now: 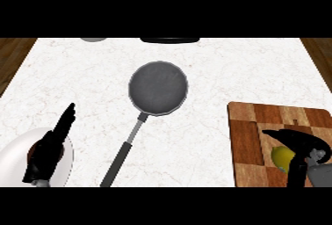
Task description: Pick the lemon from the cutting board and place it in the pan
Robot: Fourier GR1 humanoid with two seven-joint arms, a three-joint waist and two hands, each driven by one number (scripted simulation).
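A yellow lemon [281, 158] lies on the wooden cutting board [250, 140] at the lower right. My right hand [303, 145] arches over it, fingers stretched nearly straight to the left on its far side and thumb on its near side, so much of the lemon is hidden. A dark grey pan [158, 87] sits mid-counter, its long handle [123, 151] running down and to the left toward the front edge. My left hand [53, 145] rests at the lower left with fingers straight, pointing up and away.
A white rounded object [16, 158] lies under my left forearm at the lower left. At the back edge a grey object [94, 39] and a black object [170, 40] are partly cut off. Wooden floor shows past the counter's sides.
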